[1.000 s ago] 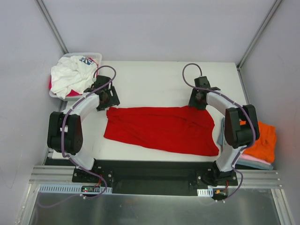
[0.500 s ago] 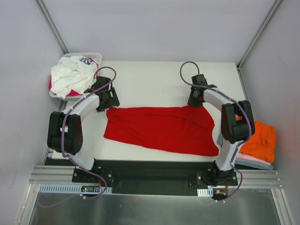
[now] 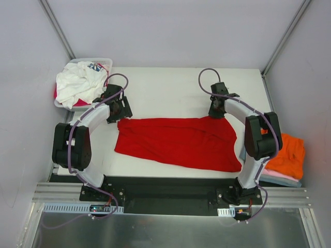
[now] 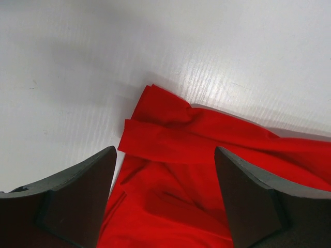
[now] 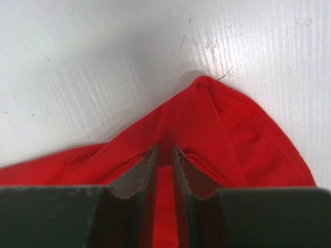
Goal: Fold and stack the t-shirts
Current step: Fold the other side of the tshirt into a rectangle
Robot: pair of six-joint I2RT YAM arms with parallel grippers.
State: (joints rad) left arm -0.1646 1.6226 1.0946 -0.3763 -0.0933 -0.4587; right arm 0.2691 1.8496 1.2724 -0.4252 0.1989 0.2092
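Note:
A bright red t-shirt (image 3: pixel 178 142) lies spread across the middle of the white table (image 3: pixel 165 88). My left gripper (image 3: pixel 120 114) hovers over the shirt's far left corner; in the left wrist view the gripper (image 4: pixel 164 170) is open with red cloth (image 4: pixel 170 150) between the fingers. My right gripper (image 3: pixel 217 114) is at the far right corner; in the right wrist view the gripper (image 5: pixel 164 152) is shut on a pinched fold of the red shirt (image 5: pixel 227 134). An orange shirt (image 3: pixel 288 155) lies on a folded pile at the right. A white printed shirt (image 3: pixel 77 82) fills the basket.
A white slotted basket (image 3: pixel 106 62) stands at the far left corner, with magenta cloth (image 3: pixel 56 94) under the white shirt. Pink and light blue-grey folded shirts (image 3: pixel 282 178) lie under the orange one at the table's right edge. Grey walls enclose the table.
My right gripper has shifted slightly left at the shirt's far right corner. The left arm and the shirt have hardly moved.

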